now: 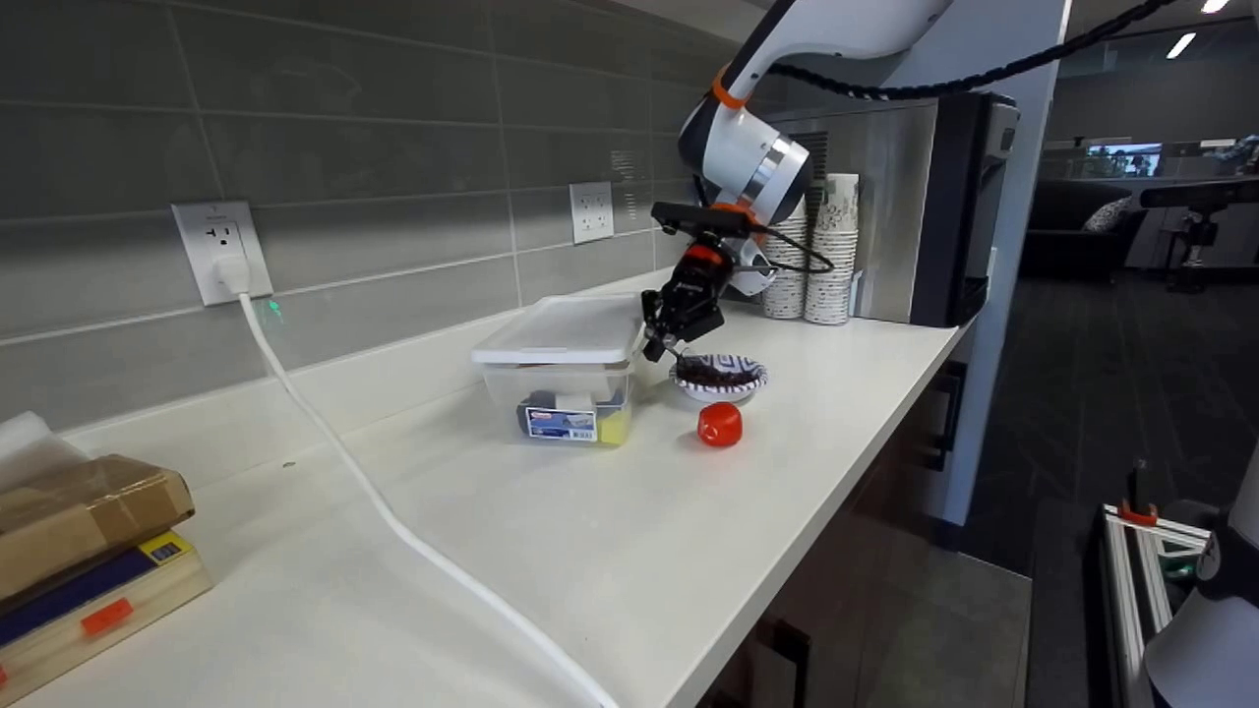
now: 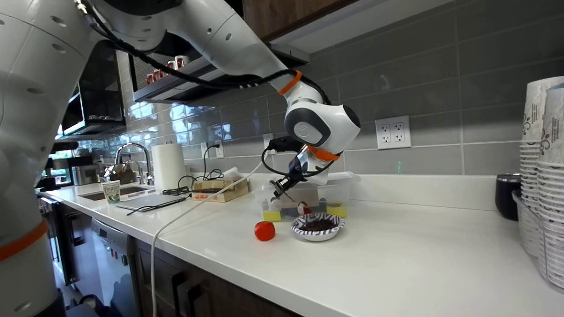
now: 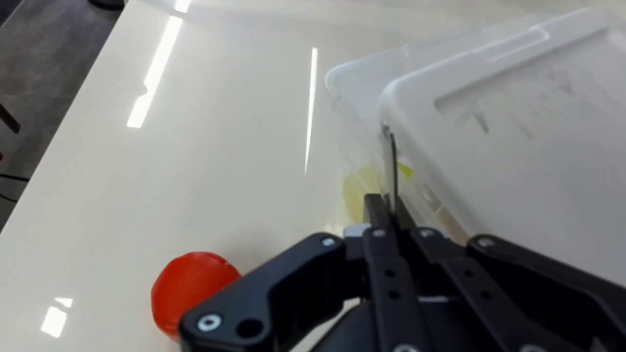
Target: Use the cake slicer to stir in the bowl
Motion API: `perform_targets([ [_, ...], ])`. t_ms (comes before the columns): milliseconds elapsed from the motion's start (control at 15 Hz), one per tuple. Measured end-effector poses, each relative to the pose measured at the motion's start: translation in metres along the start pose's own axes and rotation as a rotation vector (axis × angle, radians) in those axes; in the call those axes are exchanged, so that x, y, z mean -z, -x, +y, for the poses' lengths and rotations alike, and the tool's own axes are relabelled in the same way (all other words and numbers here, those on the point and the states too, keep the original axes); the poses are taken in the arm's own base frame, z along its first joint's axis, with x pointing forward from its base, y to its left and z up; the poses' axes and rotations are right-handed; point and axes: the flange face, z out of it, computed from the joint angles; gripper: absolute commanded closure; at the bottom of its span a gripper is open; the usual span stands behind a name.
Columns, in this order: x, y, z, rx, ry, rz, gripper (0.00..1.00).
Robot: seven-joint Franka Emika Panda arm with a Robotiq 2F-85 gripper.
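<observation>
The bowl point(image 1: 718, 394) is small and shallow, with a dark patterned rim and dark contents. It stands on the counter in both exterior views point(image 2: 317, 237) and is out of the wrist view. My gripper point(image 1: 669, 340) is shut on the thin metal cake slicer point(image 3: 393, 171), tilted above the counter beside the box. In an exterior view the slicer point(image 2: 290, 197) slants down from my gripper point(image 2: 279, 188) towards the bowl's edge. I cannot tell whether its lower end touches the bowl or contents. In the wrist view the fingertips point(image 3: 386, 204) pinch the slicer, seen nearly edge-on.
A red ball point(image 1: 720, 425) sits close to the bowl and also shows in the wrist view point(image 3: 188, 291). A translucent box point(image 1: 561, 329) with a whitish lid stands beside my gripper. A white cable point(image 1: 413, 536) crosses the counter. Stacked paper cups point(image 2: 546, 198) stand farther along.
</observation>
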Motion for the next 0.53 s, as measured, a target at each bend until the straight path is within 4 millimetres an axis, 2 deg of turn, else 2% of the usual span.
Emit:
perform_targets([
  [267,-0.0082,0.0064,0.0035,-0.013,0.052,-0.032,0.99],
  [533,-0.0016,-0.0002,0.0097,-0.081,0.086,0.002,0.99],
])
